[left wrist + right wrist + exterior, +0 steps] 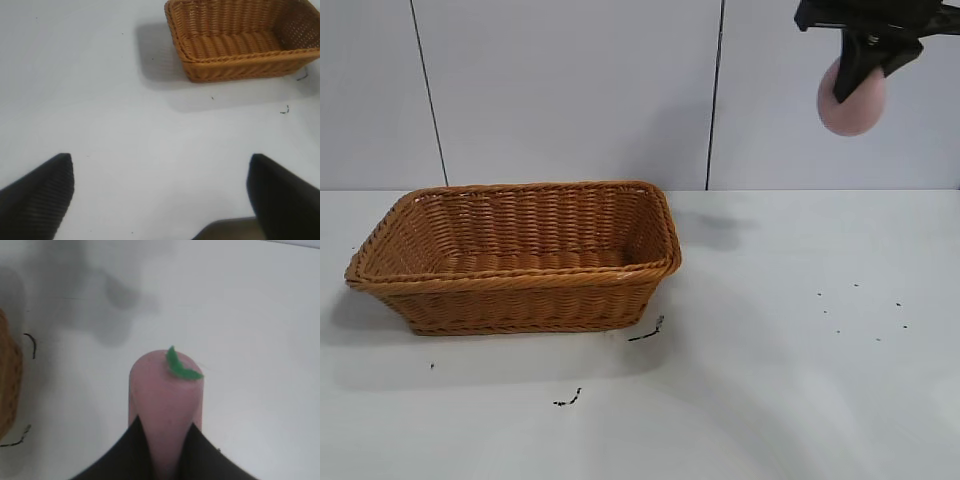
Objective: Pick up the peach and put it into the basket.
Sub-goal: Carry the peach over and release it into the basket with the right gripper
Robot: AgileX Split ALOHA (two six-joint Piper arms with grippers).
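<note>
The desk (800, 400) is white and carries the basket (520, 262) on its left half, set back toward the far edge, upright, with its long side facing the exterior camera. The basket interior is seen bare in the exterior and left wrist views. A few small dark scraps (647, 333) are scattered on the desk just off the basket's near right corner, and finer specks (865, 315) are seen toward the right edge. The right gripper (863, 68) is held high above the desk's far right area, well apart from the basket, and is clamped on the peach (854, 100); the fruit is lifted clear of the desk, pinched between the two dark fingers (125, 450) with its lower part hanging below them. In the right wrist view a small green leaf (180, 367) is seen on the peach's end, and the basket's edge is just caught at the side. The left gripper (160, 192) is not seen in the exterior view; in its own wrist view the fingers are spread wide apart over bare desk with nothing between them, with the basket farther off ahead.
</note>
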